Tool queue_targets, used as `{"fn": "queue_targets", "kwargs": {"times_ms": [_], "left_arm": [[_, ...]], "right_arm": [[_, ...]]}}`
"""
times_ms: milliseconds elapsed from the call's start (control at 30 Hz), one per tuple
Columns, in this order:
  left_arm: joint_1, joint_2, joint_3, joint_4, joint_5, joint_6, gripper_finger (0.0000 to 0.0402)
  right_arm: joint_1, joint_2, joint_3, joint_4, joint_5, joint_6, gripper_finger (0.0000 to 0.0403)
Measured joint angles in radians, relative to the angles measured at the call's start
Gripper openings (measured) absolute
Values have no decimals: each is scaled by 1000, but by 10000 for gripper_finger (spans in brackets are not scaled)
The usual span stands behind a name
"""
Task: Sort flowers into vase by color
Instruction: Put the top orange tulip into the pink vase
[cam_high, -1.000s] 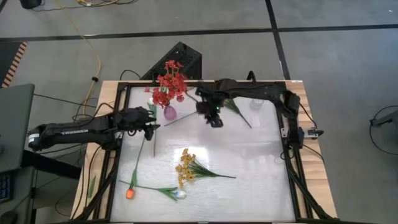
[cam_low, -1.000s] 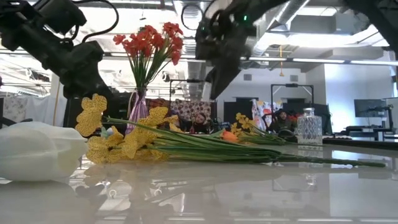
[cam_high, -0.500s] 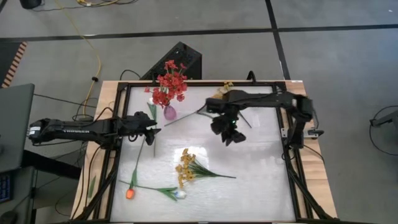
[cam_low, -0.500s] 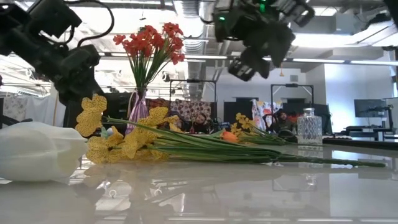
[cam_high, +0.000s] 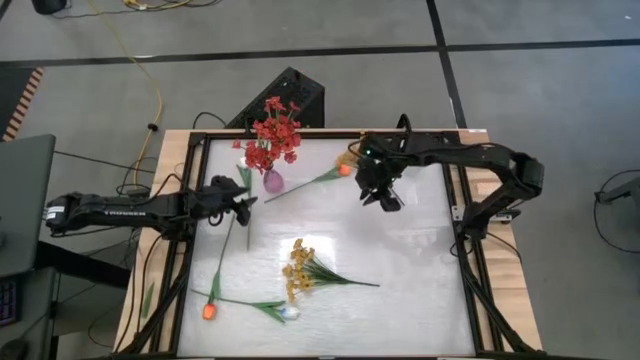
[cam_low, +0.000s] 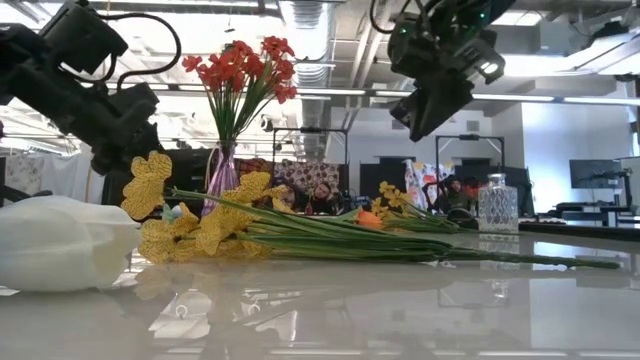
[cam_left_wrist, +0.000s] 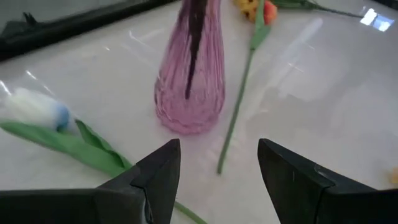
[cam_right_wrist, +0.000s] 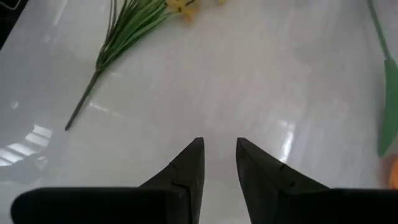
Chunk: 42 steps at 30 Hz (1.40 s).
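The right gripper (cam_high: 385, 197) hangs empty above the table, fingers nearly together with a small gap. The orange tulip (cam_high: 344, 169) lies just beside it, the pink vase (cam_high: 272, 181) farther off. Fingers this narrow may push the stem away. The left gripper (cam_high: 243, 205) waits open near the vase.

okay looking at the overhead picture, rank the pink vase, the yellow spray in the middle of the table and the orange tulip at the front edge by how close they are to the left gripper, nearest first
From the left gripper:
1. Pink vase, just beyond it toward the table's far edge.
2. Yellow spray, mid-table, toward the near edge.
3. Orange tulip, at the near left corner.
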Motion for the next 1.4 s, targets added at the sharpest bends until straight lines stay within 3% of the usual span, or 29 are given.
{"fn": "queue_targets", "kwargs": {"times_ms": [167, 400, 600, 833, 1067, 1167, 1400], "left_arm": [[29, 0, 0, 14, -44, 56, 203], [65, 0, 0, 106, -23, 180, 203], [76, 0, 0, 140, 93, 221, 203], [55, 0, 0, 105, 283, 130, 203], [-48, 0, -1, 187, 448, 94, 203], [-119, 0, -1, 258, 459, 116, 203], [-248, 45, -1, 357, 370, 149, 203]], "right_arm": [[-25, 6, 0, -29, 52, 77, 119], [44, 4, 0, -150, 309, 300, 118], [79, 42, -16, -47, 312, 509, 118], [134, 89, -57, 67, 312, 528, 118], [248, 92, -56, 212, 311, 509, 118], [293, 92, -56, 279, 311, 462, 118], [334, 92, -56, 372, 310, 399, 118]]}}
